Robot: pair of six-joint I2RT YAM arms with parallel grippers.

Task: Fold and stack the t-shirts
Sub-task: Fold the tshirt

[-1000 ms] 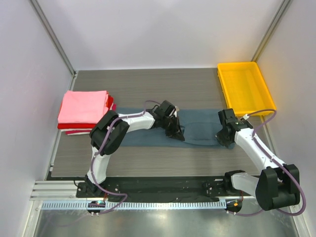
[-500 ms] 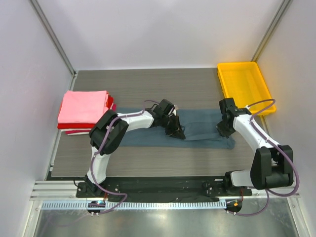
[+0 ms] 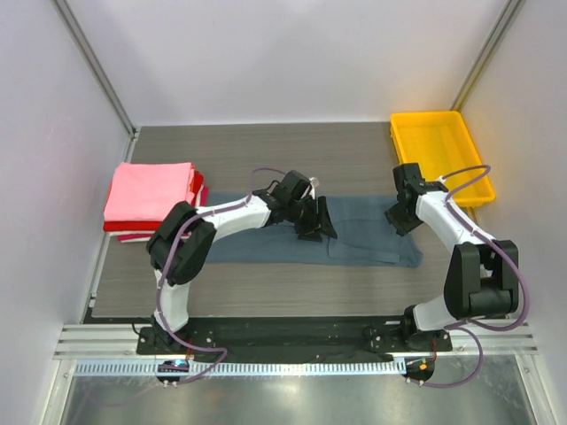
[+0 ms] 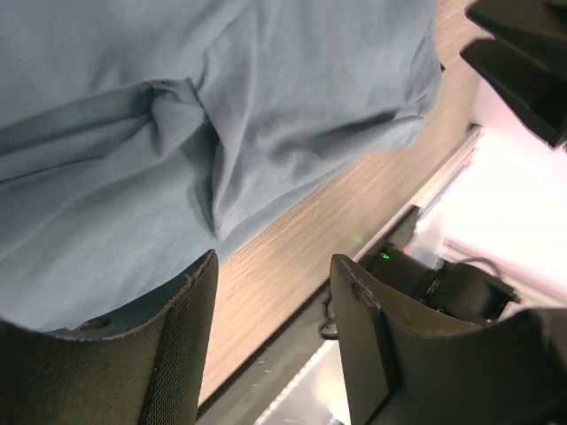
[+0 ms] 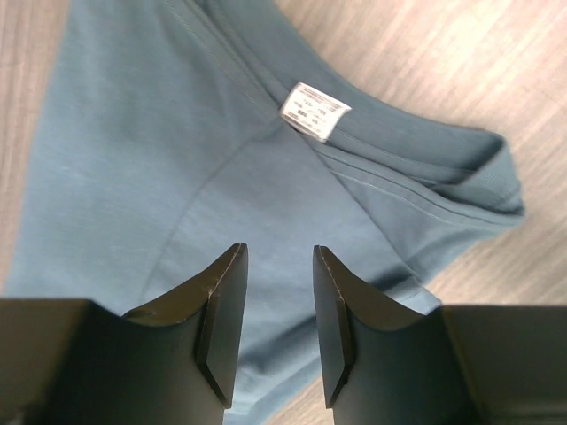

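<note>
**Top external: slate tee [image 3: 363, 235] lying in a long band across the table [image 3: 266, 150], both claws gaping empty**

The slate blue-grey tee is stretching left to right over the middle of the table, folded into a long soft strip with a rumpled near edge. The left gripper [image 3: 316, 223] is hanging over its middle and the right gripper [image 3: 396, 219] over its right end.

In the left wrist view the dark, ribbed fingers [image 4: 182, 354] are standing wide apart with nothing between them. The cotton beyond them is puckering into a shallow crease. In the right wrist view the fingers [image 5: 221, 328] are sitting closer together but parted, gripping nothing. They are hovering above flat fabric near the stitched neckband [image 5: 399, 181] and its small white label [image 5: 314, 111].

At the table's left edge several folded tees are resting as a flat rectangular stack. The pink tee [image 3: 151, 189] is lying on top, the red tee [image 3: 124, 227] is showing beneath it, and a sliver of the white tee [image 3: 135, 236] is peeking out above a deep pink one at the bottom.

The tabletop is showing a grey-brown wood grain, matte and streaked. A glossy yellow tray [image 3: 438, 155] is sitting at the far right corner, apart from the slate tee. Plain white wall panels [image 3: 292, 53] with metal posts are enclosing the table on three sides.
</note>
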